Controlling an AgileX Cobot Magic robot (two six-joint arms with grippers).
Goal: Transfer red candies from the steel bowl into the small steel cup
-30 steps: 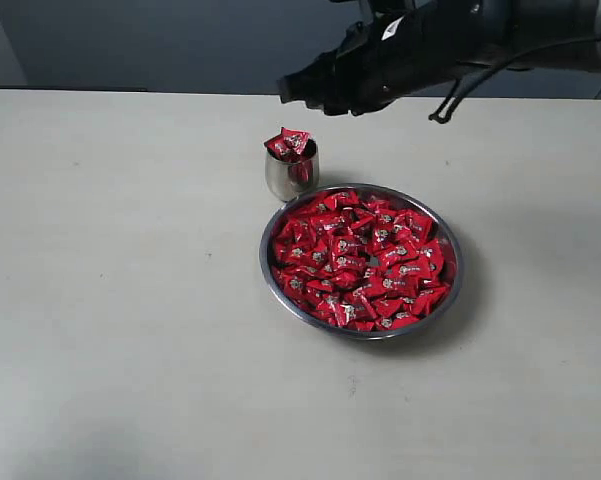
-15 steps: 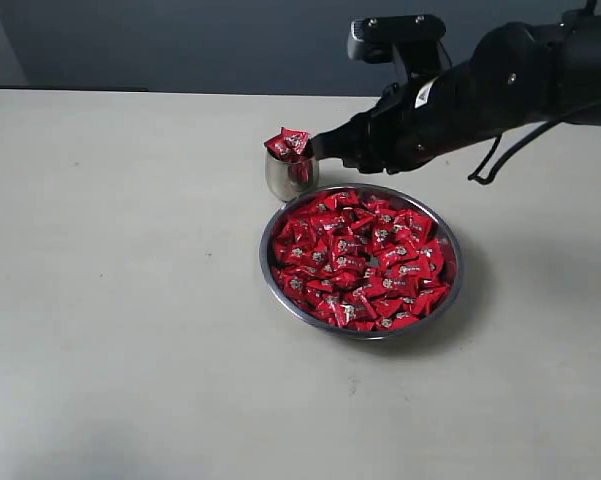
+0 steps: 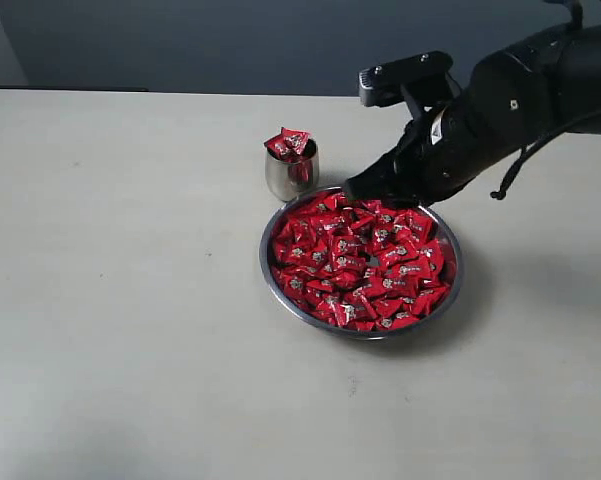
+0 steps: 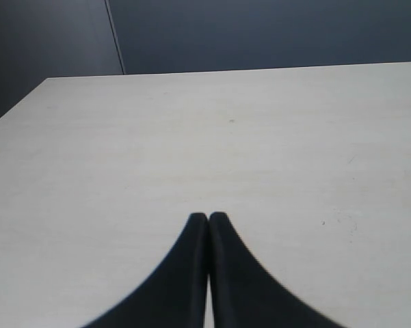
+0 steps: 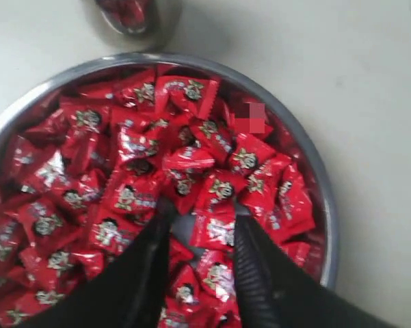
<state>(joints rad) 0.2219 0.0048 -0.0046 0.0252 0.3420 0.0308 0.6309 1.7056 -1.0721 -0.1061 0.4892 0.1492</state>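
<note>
**Bowl heaped with red candies, cup beside it already brimming**

The steel bowl (image 3: 364, 334) is a wide, shallow round dish of shiny metal with a thin rim, sitting flat on the pale table (image 3: 130, 300). The red candies (image 3: 365, 262) fill it almost edge to edge: small glossy pillow packets, each with a pale printed mark, piled loosely at every angle and overlapping one another. The small steel cup (image 3: 289, 176) stands upright just beside the bowl's rim, on its far left side in the exterior view, so close that the two look almost touching. A few more red packets are heaped in the cup, sticking up above its lip.
</note>
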